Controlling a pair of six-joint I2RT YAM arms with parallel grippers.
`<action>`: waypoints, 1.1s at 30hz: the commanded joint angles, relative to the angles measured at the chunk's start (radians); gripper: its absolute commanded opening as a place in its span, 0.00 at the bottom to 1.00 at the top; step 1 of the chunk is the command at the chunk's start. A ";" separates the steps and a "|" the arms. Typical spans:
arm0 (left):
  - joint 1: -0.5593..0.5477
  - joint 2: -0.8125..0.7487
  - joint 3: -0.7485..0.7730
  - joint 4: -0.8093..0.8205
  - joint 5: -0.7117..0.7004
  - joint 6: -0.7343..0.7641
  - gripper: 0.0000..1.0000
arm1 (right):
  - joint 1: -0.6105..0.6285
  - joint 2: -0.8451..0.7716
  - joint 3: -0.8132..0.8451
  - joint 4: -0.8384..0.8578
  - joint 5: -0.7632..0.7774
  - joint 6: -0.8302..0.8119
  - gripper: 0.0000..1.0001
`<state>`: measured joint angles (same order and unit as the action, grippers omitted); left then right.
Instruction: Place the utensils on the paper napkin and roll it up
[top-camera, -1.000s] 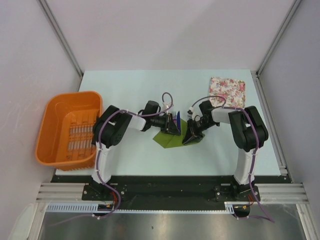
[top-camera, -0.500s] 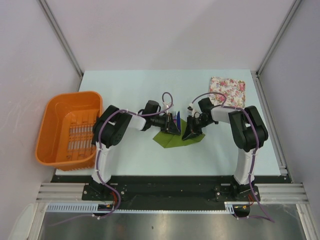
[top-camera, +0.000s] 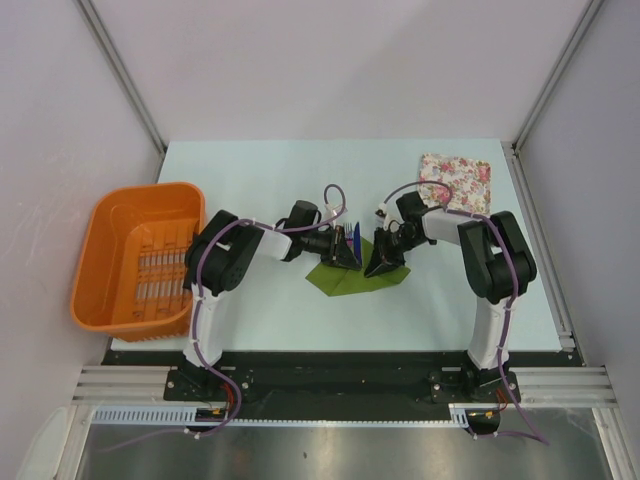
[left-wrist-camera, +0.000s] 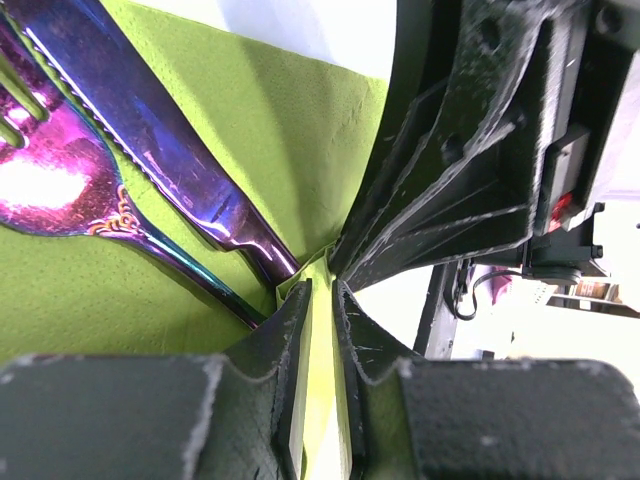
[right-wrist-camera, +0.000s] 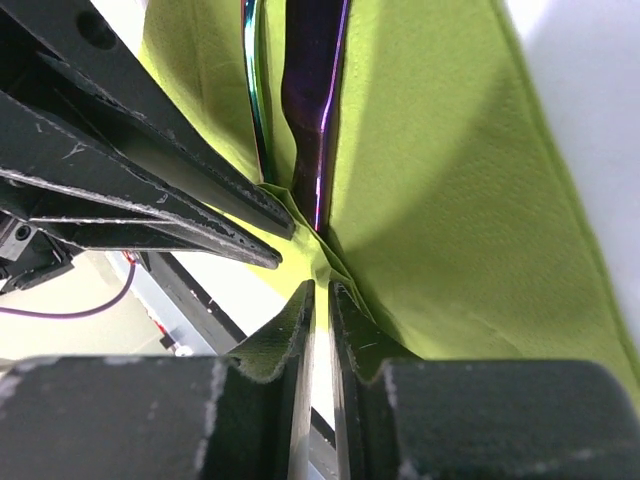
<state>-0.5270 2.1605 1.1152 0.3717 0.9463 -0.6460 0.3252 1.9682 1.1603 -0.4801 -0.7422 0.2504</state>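
Note:
The olive-green paper napkin (top-camera: 350, 277) lies mid-table with the dark blue-purple utensils (top-camera: 351, 241) on it. In the left wrist view a knife (left-wrist-camera: 160, 140) and a fork (left-wrist-camera: 70, 190) lie on the napkin (left-wrist-camera: 280, 130). My left gripper (left-wrist-camera: 320, 300) is shut on a raised fold of the napkin. In the right wrist view two utensil handles (right-wrist-camera: 310, 100) run into a fold of the napkin (right-wrist-camera: 440, 200). My right gripper (right-wrist-camera: 322, 300) is shut on that napkin edge. Both grippers (top-camera: 348, 255) (top-camera: 380, 262) meet over the napkin, close together.
An orange basket (top-camera: 120, 225) stands at the left of the table. A pink-and-white floral pad (top-camera: 456, 182) lies at the back right. Both arms reach inward from the near edge.
My right gripper has moved a little back with the napkin edge. The left gripper has stayed put.

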 joint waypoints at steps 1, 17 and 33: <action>0.009 0.012 0.029 -0.010 -0.004 0.036 0.19 | -0.003 -0.045 0.035 -0.011 0.020 -0.010 0.15; 0.012 0.013 0.031 -0.031 -0.011 0.046 0.19 | 0.000 0.002 0.053 -0.035 0.052 -0.036 0.19; 0.015 0.012 0.029 -0.063 -0.009 0.069 0.18 | -0.281 -0.152 0.021 -0.270 0.095 -0.166 0.75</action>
<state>-0.5224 2.1616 1.1282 0.3336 0.9478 -0.6262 0.0994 1.8324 1.2137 -0.6746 -0.6949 0.1387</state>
